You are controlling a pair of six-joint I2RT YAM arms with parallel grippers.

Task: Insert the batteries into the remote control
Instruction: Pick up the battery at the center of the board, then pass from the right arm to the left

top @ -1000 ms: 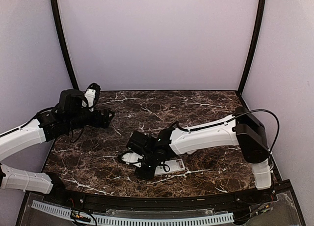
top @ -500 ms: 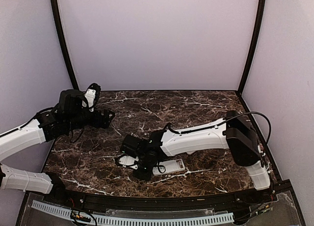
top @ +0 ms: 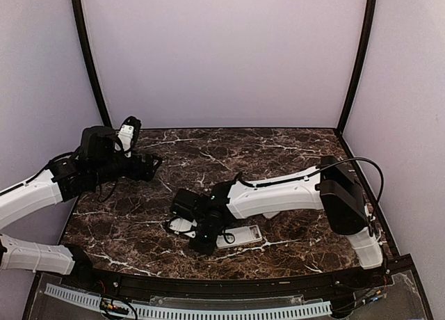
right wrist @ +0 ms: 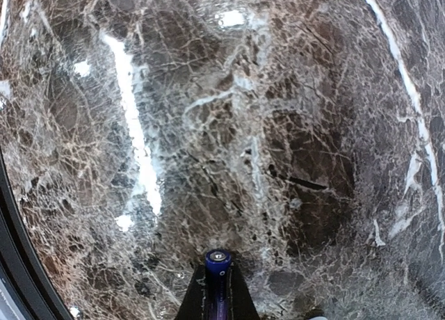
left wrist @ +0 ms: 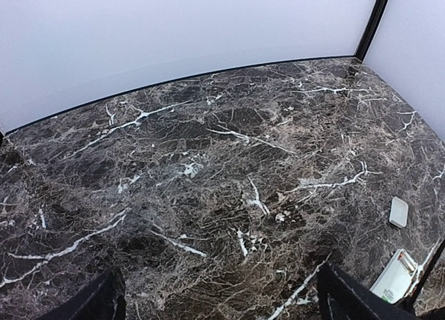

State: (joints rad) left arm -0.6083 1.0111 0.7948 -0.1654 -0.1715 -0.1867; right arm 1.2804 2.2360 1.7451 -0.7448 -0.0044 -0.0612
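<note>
The marble table point(top: 292, 153) carries everything. The right arm point(top: 278, 195) reaches low across it, with the right gripper point(top: 201, 245) down close to the surface. The left arm point(top: 42, 191) is drawn back, well apart from the work. The left gripper point(top: 151, 165) is raised with its jaws spread wide and nothing between them.

The remote control point(top: 238, 235) lies flat on the table, just beside the right gripper on its right side. The top view does not show whether they touch. The left wrist view shows a small plain white cover piece point(left wrist: 398, 212) lying near the remote, beyond it and apart from it.

The right gripper is clamped on 1 blue battery point(right wrist: 217, 263). The battery points straight out ahead of the fingers, with its metal end cap facing forward. Below it is only bare marble, so it is probably clear of the table or about to be lifted.

To do this step well:

1. Keep the grip firm, because only a short length of the battery sits between the fingertips.
2. Lift a little, then carry it to the gripper's right until it is over the remote's open bay.
3. Turn the wrist so the battery lies along the bay, not across it.
4. Check polarity first, since the pictures are too small to show the bay's spring end.
5. Press the spring end in first, then the other end.
6. The remote is light and unheld and may slide, so the open left gripper could come over to steady it.
</note>
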